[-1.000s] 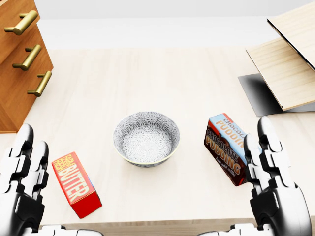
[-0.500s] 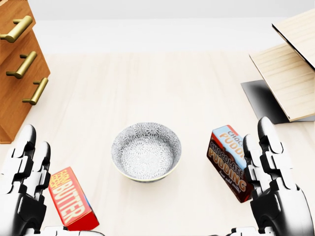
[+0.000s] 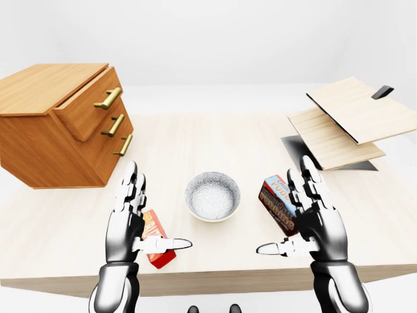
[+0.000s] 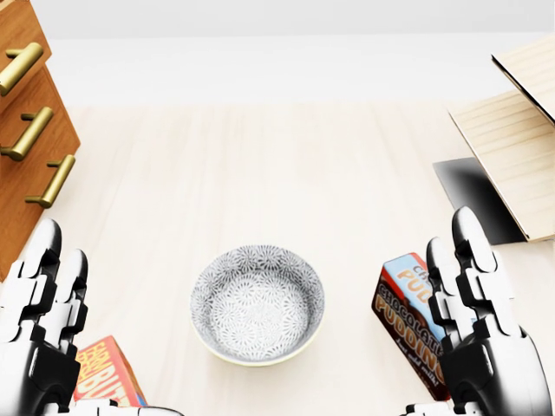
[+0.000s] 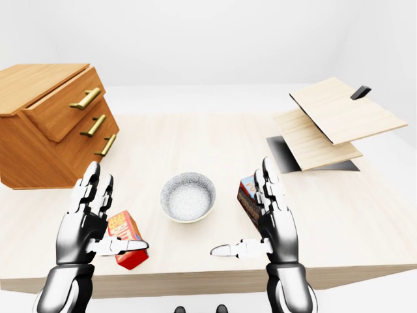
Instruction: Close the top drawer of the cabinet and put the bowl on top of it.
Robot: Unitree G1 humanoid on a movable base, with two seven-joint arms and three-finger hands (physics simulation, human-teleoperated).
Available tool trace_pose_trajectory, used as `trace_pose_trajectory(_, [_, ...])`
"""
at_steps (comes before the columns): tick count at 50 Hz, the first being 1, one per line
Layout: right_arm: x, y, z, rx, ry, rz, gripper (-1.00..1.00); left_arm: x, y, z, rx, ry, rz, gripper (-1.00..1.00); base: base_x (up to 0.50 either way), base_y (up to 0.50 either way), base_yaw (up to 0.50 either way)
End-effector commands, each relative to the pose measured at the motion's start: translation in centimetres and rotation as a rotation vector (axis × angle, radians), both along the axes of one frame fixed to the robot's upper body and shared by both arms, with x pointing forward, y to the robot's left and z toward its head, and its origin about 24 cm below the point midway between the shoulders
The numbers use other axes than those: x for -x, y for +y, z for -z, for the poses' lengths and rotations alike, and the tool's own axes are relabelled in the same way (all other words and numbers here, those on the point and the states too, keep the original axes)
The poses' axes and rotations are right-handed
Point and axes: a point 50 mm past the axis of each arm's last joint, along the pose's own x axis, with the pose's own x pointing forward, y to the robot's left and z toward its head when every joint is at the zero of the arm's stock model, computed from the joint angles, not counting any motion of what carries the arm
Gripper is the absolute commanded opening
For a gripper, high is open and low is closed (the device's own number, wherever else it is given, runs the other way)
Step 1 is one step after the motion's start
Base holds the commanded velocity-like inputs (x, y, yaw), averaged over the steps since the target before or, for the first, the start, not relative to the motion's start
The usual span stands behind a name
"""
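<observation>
A grey patterned bowl (image 4: 257, 303) sits empty on the pale wooden table (image 4: 260, 165), low in the head view. The wooden cabinet (image 3: 55, 127) stands at the table's left; its top drawer (image 3: 88, 107) with a brass handle juts out, pulled partly open. My left hand (image 3: 133, 218) hovers open to the left of the bowl, fingers up and thumb pointing inward. On the bowl's other side my right hand (image 3: 306, 218) is raised the same way, open. Neither hand touches anything.
A red butter box (image 3: 156, 238) lies by my left hand. A chocolate pudding box (image 4: 412, 325) stands beside my right hand. Stacked light wooden boards (image 3: 348, 120) over a dark plate (image 4: 473, 199) sit at the right.
The whole head view has shifted: bowl, boxes and cabinet slid down in the picture, so the camera has moved. The hands keep their pose.
</observation>
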Motion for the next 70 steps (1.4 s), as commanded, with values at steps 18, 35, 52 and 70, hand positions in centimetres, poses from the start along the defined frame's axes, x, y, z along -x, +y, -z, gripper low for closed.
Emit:
trace_pose_trajectory(18, [-0.02,0.19,0.15,0.001,0.003,-0.011,1.00,0.06,0.04,-0.08,0.007,-0.006,0.000,1.00,0.18,0.00,0.00])
trace_pose_trajectory(35, [-0.14,0.19,0.34,0.001,0.006,-0.018,1.00,-0.04,-0.02,0.01,0.005,-0.004,-0.001,1.00,0.08,0.00,0.00])
trace_pose_trajectory(52, [0.01,0.30,0.24,0.011,-0.007,-0.010,1.00,0.08,0.16,-0.18,0.007,-0.005,-0.003,1.00,0.00,0.02,0.00])
trace_pose_trajectory(70, [-0.03,0.54,0.49,0.025,-0.008,-0.010,1.00,-0.10,0.10,-0.05,0.006,-0.004,-0.003,1.00,0.00,0.32,0.00])
